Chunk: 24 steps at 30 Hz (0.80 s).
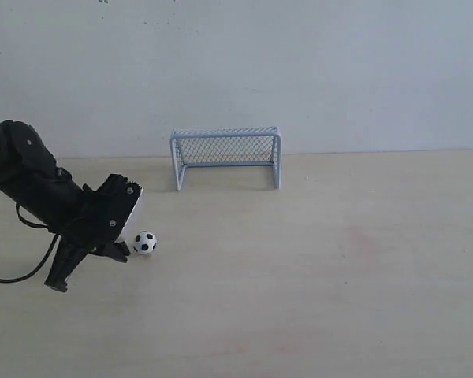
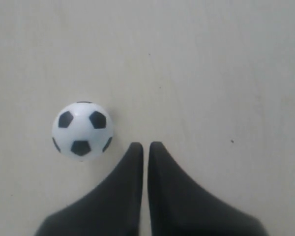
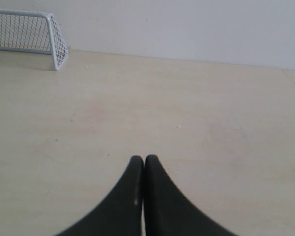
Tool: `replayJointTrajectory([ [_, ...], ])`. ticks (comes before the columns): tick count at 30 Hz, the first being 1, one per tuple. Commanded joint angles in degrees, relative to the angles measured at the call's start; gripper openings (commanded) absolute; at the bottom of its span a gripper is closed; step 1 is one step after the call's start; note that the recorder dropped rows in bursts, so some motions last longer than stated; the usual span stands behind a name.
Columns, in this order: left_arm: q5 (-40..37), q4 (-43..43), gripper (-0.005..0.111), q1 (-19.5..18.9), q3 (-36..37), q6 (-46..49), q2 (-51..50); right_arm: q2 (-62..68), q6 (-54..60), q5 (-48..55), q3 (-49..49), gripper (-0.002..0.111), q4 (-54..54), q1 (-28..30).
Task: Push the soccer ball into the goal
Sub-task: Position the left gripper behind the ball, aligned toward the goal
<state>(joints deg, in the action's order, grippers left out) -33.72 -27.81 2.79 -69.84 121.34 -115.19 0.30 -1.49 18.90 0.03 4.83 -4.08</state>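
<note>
The soccer ball [image 1: 145, 242], white with black patches, rests on the pale wooden table at the left. My left gripper [image 1: 123, 250] is shut and empty, its tips low on the table just left of the ball. In the left wrist view the ball [image 2: 82, 131] lies close beside the shut left gripper [image 2: 145, 146], with a small gap between them. The goal [image 1: 226, 155], a pale blue-grey frame with mesh netting, stands at the back centre by the wall, mouth facing forward. My right gripper [image 3: 143, 159] is shut and empty over bare table; the goal [image 3: 29, 34] shows far off.
A plain white wall [image 1: 299, 63] runs behind the goal. Bare tabletop [image 1: 339, 260] stretches between the ball and the goal and across the right side. A black cable hangs from the left arm [image 1: 31, 185].
</note>
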Motion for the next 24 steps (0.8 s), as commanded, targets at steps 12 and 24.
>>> replayJointTrajectory([
  [12, 2.50, -15.03, 0.004, 0.23, -0.08, -6.74, -0.13, -0.30, 0.22, -0.43, -0.03, 0.000, -0.02, 0.21],
  [24, 10.35, -15.26, 0.004, 0.13, -0.08, -13.24, 0.22, -0.30, 0.22, -0.43, -0.03, 0.000, -0.02, 0.21],
])
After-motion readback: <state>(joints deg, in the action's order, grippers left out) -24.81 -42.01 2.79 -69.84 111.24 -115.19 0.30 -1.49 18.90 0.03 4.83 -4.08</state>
